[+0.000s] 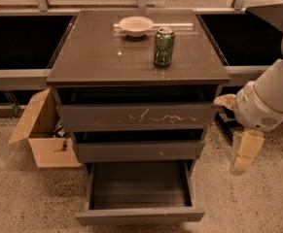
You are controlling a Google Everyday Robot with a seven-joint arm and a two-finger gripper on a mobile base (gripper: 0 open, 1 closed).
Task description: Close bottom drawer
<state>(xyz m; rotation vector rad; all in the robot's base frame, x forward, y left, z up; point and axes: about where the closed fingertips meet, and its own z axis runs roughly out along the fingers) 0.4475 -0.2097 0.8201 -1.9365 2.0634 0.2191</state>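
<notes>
We are seeing the bottom drawer [140, 216] sticking out at the bottom middle, its front running left to right. Our pincer [242, 153] is hanging to its upper right; it is open and empty.

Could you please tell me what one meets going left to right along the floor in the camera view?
Cardboard box → open bottom drawer → gripper, hanging right of the cabinet.

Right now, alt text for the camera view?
The bottom drawer of a dark-grey cabinet stands pulled out. The gripper hangs off the cabinet's right side, clear of it. A green can and white bowl sit on top; a cardboard box stands at left.
</notes>
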